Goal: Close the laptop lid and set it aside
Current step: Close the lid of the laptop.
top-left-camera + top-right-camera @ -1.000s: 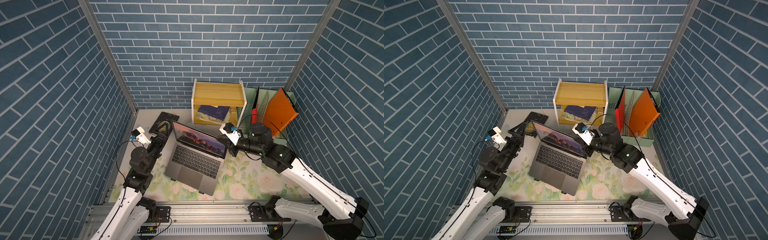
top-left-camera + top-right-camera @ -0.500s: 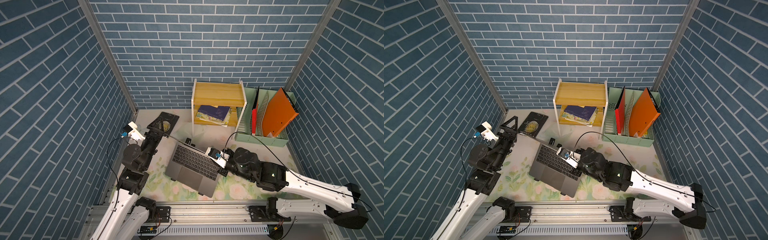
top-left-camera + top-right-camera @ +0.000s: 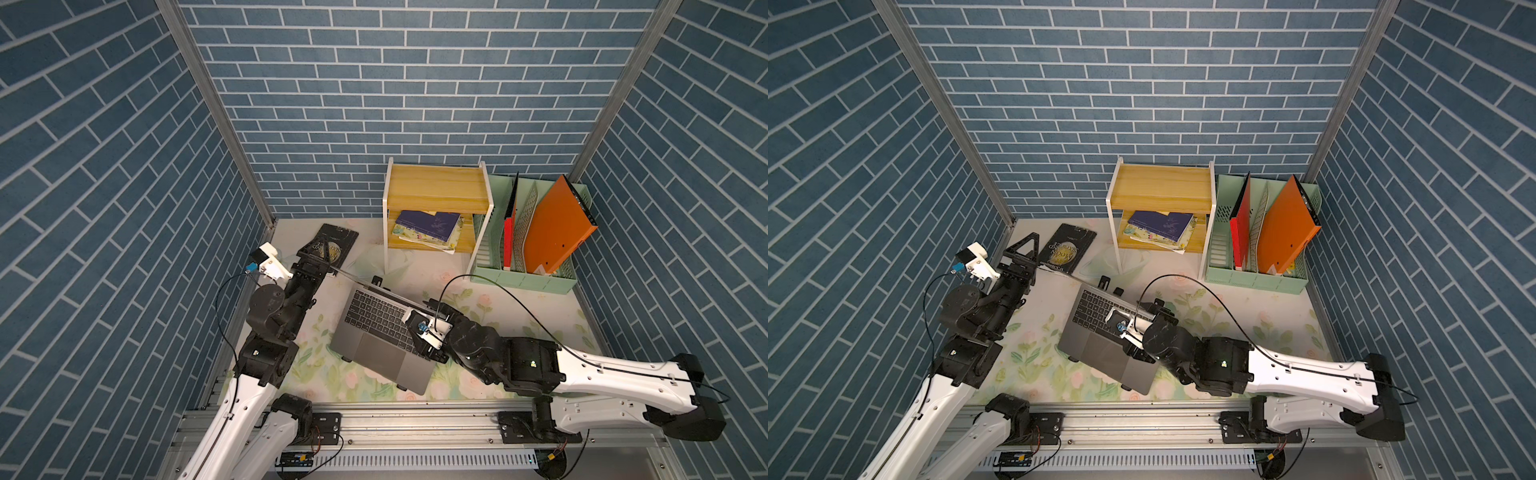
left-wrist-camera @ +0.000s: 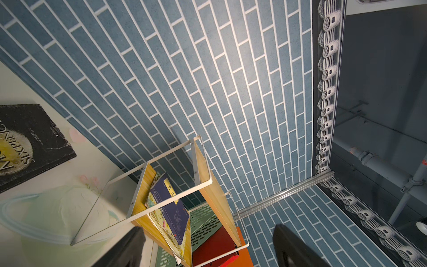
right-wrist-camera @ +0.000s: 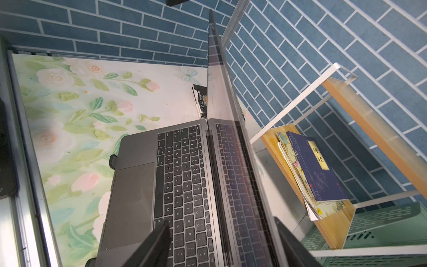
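The slim grey metal laptop (image 3: 386, 351) with black keys sat skewed on a black folding stand (image 3: 377, 281) near the middle of the floral-covered bench (image 3: 548, 299), a little toward its left edge, with 1 front corner aimed at the near edge. Its thin grey lid (image 5: 217, 92) stood roughly upright over the hinge, far from shut.

The right gripper (image 5: 220, 220) was open and straddled the lid's right edge low down, close to the hinge. 1 of its 2 black fingers (image 5: 154, 242) hung over the keys and the other sat behind the lid, neither clearly pressing. To close it well, the rear finger should probably push the lid down along the hinge's arc, slowly, and from nearer the free edge for leverage. The front finger would need to clear the keyboard first or risk being trapped. A hard shove could skid the laptop on its stand.

The right arm lay low, stretched from the bench's near right corner, forearm almost level, wrist turned toward the far left corner. The left arm rose from the near left corner with a bent elbow. The left gripper (image 4: 208, 227) was spread wide and held nothing. It sat beside the lid's left end, near a black paperback with a gold disc (image 3: 332, 245); contact with the lid could not be judged.
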`<action>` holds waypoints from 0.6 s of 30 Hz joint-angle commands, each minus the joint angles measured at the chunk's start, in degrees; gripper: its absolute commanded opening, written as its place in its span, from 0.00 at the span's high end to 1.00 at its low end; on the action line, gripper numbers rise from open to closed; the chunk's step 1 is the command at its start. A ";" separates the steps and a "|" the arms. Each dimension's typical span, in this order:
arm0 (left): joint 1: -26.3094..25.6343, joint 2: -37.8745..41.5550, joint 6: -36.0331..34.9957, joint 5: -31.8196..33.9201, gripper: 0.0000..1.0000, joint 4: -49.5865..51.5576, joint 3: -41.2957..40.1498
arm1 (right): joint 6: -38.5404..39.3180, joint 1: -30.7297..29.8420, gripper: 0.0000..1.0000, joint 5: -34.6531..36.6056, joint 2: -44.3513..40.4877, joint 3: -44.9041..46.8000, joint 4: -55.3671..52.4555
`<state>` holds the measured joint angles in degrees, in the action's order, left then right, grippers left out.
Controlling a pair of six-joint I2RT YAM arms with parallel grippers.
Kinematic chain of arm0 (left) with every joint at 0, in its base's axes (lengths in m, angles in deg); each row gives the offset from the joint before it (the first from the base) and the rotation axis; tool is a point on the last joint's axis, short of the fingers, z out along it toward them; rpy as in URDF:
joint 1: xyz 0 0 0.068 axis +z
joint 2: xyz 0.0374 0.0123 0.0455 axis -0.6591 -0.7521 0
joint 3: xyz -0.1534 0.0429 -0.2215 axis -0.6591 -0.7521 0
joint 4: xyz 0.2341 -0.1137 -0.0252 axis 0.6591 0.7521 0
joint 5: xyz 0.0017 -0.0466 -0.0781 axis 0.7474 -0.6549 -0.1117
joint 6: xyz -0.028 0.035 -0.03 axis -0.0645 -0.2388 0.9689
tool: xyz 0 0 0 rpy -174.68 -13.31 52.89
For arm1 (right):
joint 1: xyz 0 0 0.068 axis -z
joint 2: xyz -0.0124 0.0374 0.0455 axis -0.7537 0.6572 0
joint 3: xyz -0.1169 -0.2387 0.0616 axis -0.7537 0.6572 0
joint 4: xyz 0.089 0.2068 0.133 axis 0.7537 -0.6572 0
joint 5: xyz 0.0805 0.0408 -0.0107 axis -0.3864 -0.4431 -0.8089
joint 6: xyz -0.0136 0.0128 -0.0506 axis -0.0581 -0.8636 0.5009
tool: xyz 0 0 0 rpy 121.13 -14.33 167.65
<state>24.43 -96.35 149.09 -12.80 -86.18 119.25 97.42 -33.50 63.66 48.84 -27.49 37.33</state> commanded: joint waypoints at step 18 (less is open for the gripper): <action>-3.11 -4.68 -2.53 -4.34 0.33 25.69 21.37 | -29.31 19.65 0.17 -28.55 -5.96 -9.85 5.95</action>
<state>22.38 -100.63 147.96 -18.11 -70.11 137.32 80.39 -19.86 41.37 40.14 -33.55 43.25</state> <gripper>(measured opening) 0.675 0.876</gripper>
